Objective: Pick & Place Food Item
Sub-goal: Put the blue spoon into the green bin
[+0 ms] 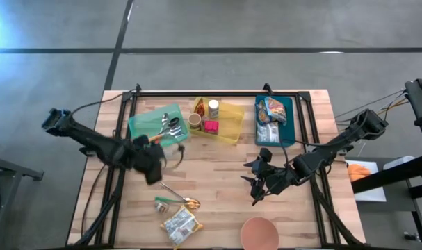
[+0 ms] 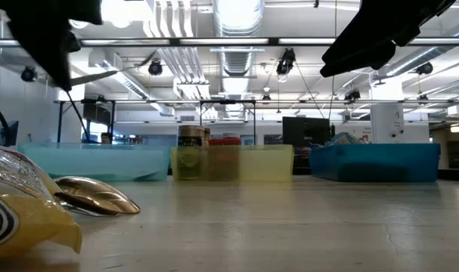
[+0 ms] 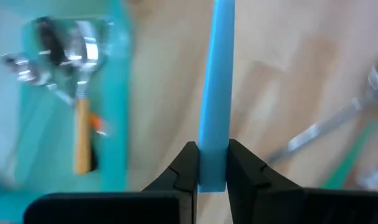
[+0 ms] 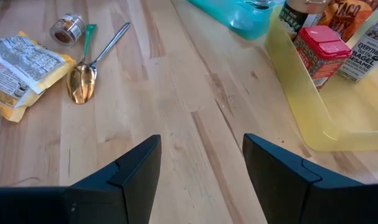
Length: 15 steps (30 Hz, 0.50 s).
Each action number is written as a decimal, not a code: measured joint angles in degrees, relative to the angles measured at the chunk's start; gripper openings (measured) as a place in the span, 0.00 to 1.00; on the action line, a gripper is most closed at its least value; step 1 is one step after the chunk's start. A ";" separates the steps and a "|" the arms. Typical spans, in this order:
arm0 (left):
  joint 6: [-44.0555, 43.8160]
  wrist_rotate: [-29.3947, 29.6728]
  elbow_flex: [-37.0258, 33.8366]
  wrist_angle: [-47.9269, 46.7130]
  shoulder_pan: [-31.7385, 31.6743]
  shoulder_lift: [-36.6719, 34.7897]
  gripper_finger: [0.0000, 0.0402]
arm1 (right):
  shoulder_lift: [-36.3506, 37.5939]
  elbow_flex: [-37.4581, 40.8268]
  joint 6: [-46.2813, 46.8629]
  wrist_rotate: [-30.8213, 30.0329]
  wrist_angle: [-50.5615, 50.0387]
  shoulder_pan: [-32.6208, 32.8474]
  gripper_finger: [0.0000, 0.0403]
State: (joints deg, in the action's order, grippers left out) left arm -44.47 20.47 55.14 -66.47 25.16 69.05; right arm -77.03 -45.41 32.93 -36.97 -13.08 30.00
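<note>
The left hand (image 3: 212, 177) is closed on the lower end of a light blue utensil handle (image 3: 215, 87), its two fingers (image 3: 184, 168) pressed against either side of it; what sits at the handle's other end cannot be told. In the high view this hand (image 1: 149, 161) hangs above the tabletop (image 1: 217, 180) just beside the near edge of the green tray (image 1: 142, 125). That tray holds several pieces of cutlery (image 1: 169, 126), one with a wooden handle (image 3: 83, 137).

The right hand (image 4: 201, 168) stands about half open with nothing between its fingers. It hovers over bare wood nearer the yellow tray (image 1: 228, 128), and in the high view it (image 1: 258, 182) sits in front of the blue tray (image 1: 288, 118).

The yellow tray, to the right of the green tray, carries a red-lidded tin (image 4: 319, 53) and some jars (image 1: 213, 107). The blue tray, farther right again, holds packaged food (image 1: 270, 111).

Forward of the green tray, near the front of the tabletop, lies a yellow food packet (image 1: 179, 223). Just beside it are a gold spoon (image 4: 83, 78), a green-handled utensil (image 4: 89, 31) and a small round jar (image 4: 67, 29) lying on its side. A pink bowl (image 1: 259, 232) stands at the front edge, well apart from the green tray.
</note>
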 joint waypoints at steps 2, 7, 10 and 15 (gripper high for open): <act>0.53 -0.01 0.83 -1.24 -5.81 -0.84 0.11 | 0.00 0.00 0.08 0.00 0.00 0.00 0.56; 8.15 -4.80 2.89 -4.96 -22.90 -0.87 0.11 | 0.00 0.11 0.11 0.00 0.02 0.00 0.56; 13.27 -9.66 3.03 -5.11 -33.76 -0.79 0.11 | 0.00 0.32 0.50 0.02 0.02 0.00 0.56; 17.53 -11.02 2.43 -5.28 -48.88 -0.81 0.11 | 0.02 0.70 1.46 0.02 -0.02 0.00 0.56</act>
State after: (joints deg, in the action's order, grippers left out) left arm -26.93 9.44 57.58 -71.76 -23.72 68.25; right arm -77.01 -44.71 34.39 -36.95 -13.10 30.00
